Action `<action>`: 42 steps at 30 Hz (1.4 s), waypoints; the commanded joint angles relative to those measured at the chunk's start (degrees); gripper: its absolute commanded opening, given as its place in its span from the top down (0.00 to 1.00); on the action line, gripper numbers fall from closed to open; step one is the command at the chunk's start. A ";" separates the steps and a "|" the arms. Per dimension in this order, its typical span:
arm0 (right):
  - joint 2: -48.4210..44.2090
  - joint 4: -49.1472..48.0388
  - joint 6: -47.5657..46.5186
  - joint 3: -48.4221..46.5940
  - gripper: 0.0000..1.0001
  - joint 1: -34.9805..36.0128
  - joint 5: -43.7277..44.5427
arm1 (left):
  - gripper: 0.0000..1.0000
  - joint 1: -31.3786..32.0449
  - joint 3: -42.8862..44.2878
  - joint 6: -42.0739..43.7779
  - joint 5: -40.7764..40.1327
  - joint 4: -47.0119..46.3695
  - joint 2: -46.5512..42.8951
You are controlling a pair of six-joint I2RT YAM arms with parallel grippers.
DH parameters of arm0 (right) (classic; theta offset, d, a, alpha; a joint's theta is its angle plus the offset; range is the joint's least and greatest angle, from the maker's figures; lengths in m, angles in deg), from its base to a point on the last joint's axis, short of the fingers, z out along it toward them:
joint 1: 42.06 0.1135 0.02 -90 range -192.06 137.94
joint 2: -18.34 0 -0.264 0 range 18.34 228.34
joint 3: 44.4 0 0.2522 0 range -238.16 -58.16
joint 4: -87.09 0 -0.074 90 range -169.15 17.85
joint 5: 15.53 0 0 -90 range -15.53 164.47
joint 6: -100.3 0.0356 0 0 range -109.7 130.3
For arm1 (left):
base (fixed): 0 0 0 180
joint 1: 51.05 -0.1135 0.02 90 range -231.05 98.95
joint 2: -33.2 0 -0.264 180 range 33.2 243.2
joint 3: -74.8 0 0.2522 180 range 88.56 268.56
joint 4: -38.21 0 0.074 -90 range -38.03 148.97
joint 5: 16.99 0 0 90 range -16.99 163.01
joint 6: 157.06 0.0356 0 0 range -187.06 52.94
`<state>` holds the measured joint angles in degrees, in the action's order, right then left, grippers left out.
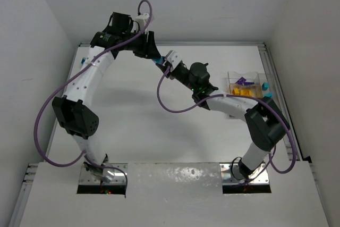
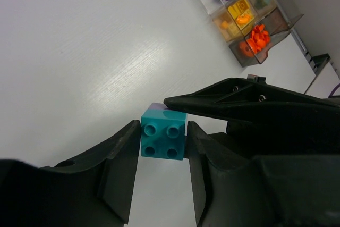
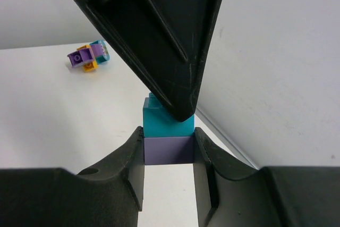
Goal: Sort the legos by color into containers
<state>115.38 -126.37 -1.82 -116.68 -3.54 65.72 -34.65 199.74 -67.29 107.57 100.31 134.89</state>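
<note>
While my left pincer (image 2: pixel 163 131) is clamped on the teal brick (image 2: pixel 163 139), my right pincer (image 3: pixel 169 143) grips the purple brick (image 3: pixel 169 151) joined to it, above the tabletop (image 1: pixel 133 112); the containers (image 1: pixel 232 76) sit toward three o'clock.

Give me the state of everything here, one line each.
Left gripper, shut on the teal brick.
Right gripper, shut on the purple brick.
Teal brick, joined to the purple brick.
Bins, upright, partly filled with sorted bricks.
Brick clump, joined, lying on the table.
</note>
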 commanded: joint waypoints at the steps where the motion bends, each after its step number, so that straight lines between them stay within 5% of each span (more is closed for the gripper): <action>1: -1.85 -1.47 -0.54 -0.01 1.00 0.41 0.58 | 0.63 0.47 1.77 1.62 0.94 -0.09 -2.20; 7: -1.67 -1.65 -0.54 -0.28 1.00 0.41 0.58 | 0.64 0.47 -0.17 1.37 1.73 -0.17 -2.20; 11: -1.67 -1.47 -0.71 -0.36 1.00 0.41 1.37 | 0.47 0.47 -0.96 0.76 4.10 -0.17 -2.20; 14: -1.67 -1.47 -0.80 -0.28 1.00 0.41 1.72 | 0.45 0.47 -1.22 1.28 4.64 0.35 -2.37; 21: -1.67 -1.91 -0.54 -0.36 1.00 0.50 1.11 | 0.70 0.47 -2.37 1.02 3.84 -0.26 -2.37; 26: -1.85 -2.09 -0.45 -0.10 1.00 0.41 0.84 | 1.00 0.47 -2.81 0.76 4.72 -1.14 -2.20; 42: -7.64 5.83 -5.37 12.46 1.00 -0.29 4.09 | 1.00 -0.50 6.25 3.22 -1.70 1.32 0.00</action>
<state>109.02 -121.91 -6.55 -106.21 -3.51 68.10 -34.67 204.15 -64.49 106.24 103.56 135.50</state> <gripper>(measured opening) 0.339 0.326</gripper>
